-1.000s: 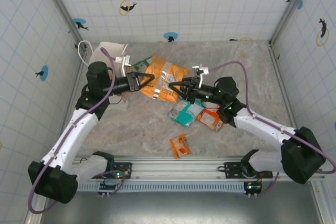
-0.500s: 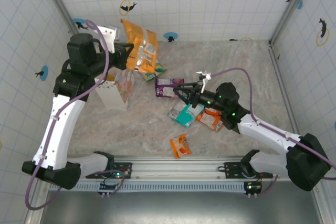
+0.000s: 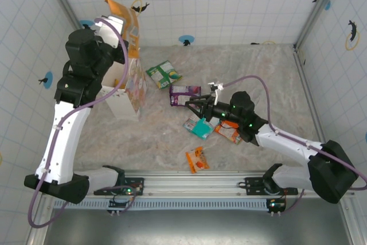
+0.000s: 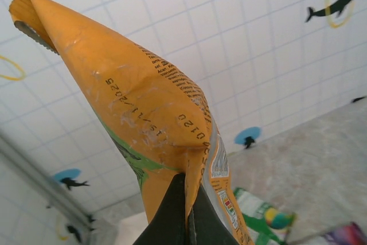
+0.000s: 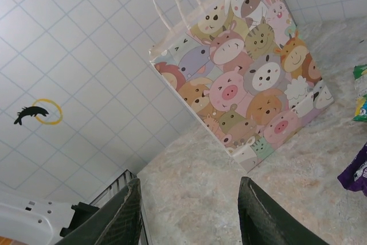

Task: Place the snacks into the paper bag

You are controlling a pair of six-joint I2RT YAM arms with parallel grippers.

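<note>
My left gripper (image 4: 187, 187) is shut on the lower edge of a large orange snack packet (image 4: 137, 107), which it holds high in the air. In the top view this orange packet (image 3: 124, 22) hangs above the open mouth of the paper bag (image 3: 129, 91), with the left gripper (image 3: 121, 49) just over the bag. The bag (image 5: 252, 78) stands upright, white with cartoon animal faces and cord handles. My right gripper (image 3: 192, 110) is open and holds nothing, well above the table, in the top view between a purple packet (image 3: 184, 94) and a teal packet (image 3: 200, 127). In its wrist view the right gripper (image 5: 189, 213) faces the bag.
A green-white packet (image 3: 164, 74) lies right of the bag. An orange-red packet (image 3: 230, 132) lies under the right forearm. A small orange packet (image 3: 196, 160) lies near the front rail. Tiled walls close the table on three sides.
The left arm has swung the large orange packet higher and left, to above the bag. The right gripper has let go of it, opened wider and dropped toward the teal packet.
</note>
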